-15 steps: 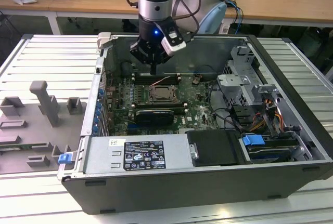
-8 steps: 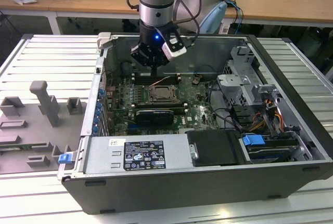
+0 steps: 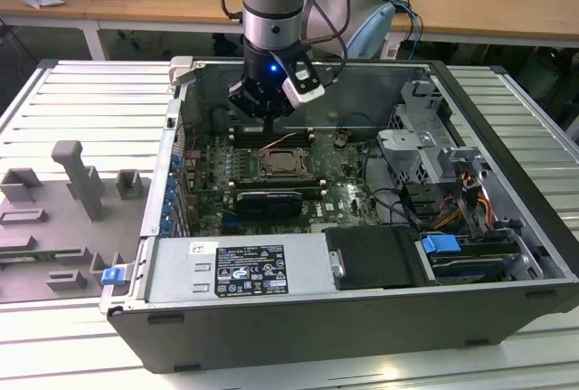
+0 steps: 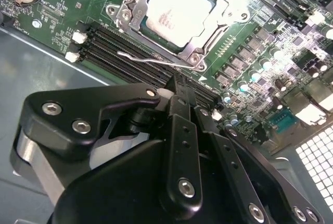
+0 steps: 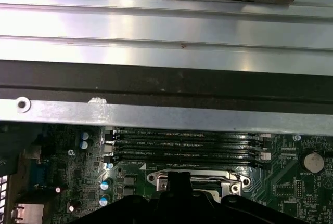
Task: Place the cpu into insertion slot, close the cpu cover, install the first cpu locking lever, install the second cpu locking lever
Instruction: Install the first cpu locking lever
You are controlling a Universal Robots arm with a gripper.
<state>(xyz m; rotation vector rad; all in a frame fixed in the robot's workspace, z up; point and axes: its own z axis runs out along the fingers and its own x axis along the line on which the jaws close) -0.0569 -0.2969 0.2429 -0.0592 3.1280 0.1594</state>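
So here's my claw [image 3: 268,118], hanging inside the open case [image 3: 507,227] just past the far edge of the socket [image 3: 282,163], over the RAM slots [image 4: 125,52]. In the second wrist view the fingers [image 4: 179,109] look pinched together with nothing between them, so I'm calling it narrow and empty.

The cpu [image 4: 177,12] is already sitting in the socket, silvery top facing up, and the cover [image 4: 208,39] looks like it's lying flat around it, framing the chip through its square hole. That part of the job reads as done to me.

What isn't done: one thin wire lever [image 4: 151,58] is sticking out loose along the socket edge nearest my fingers, over the RAM slots, not tucked under its hook. I figure that's why I'm parked on this side with the fingers closed up tight: a slim tip is what you'd want for pushing a skinny wire down. I can't tell how the other lever sits.

The first wrist view catches the socket frame [image 5: 197,178] just beyond my fingertips, so I'm close but not touching.
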